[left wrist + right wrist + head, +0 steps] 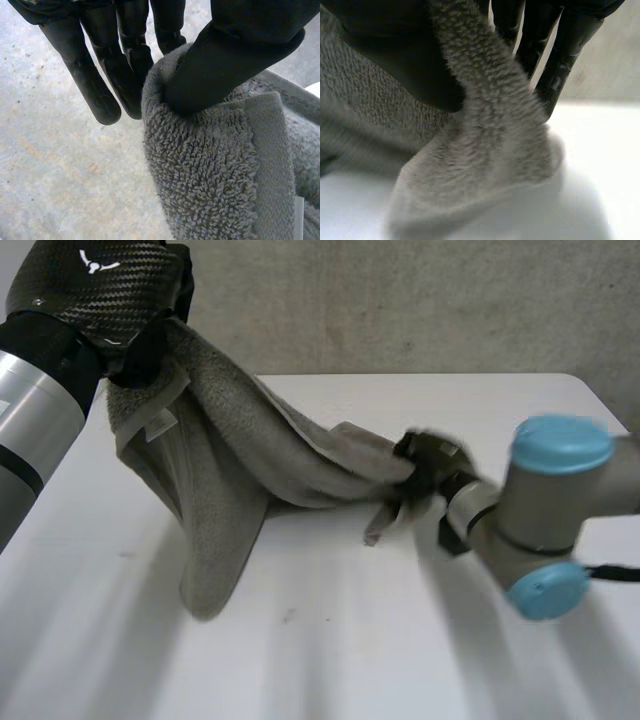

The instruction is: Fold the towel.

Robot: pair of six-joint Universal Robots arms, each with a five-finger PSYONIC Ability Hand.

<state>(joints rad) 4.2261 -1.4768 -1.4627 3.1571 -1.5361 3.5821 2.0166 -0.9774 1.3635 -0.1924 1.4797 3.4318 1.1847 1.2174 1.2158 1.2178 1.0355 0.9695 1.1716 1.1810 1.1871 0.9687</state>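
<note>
In the head view, a small white emblem [98, 262] that spells no letters I can read marks the carbon-weave shell over the left arm [40, 410]. A pale tag [160, 426] is sewn into the towel [230, 450], its print too small to read. The towel is grey terry, thick and bunched. The left hand [140, 350] holds its top end well above the table [330, 660], over the far left part. From there one fold hangs down with its rounded end above the table, while another part stretches across to the right hand [425, 465], which is low over the middle of the table at the end of the right arm [560, 500]. In the left wrist view, the left hand [235, 50] presses its thumb into the towel's [200, 175] rolled edge, pinching it against the straight fingers [95, 85]. Loops of pile stand out there, a flat woven hem band [270, 160] runs beside them, and a white tag [299, 215] with no legible writing shows at the hem. In the right wrist view, the right hand [410, 55] nips a twisted corner of the towel [485, 150] between its thumb and fingers [560, 60], and the loose tip below them hangs close above the table [600, 150].
</note>
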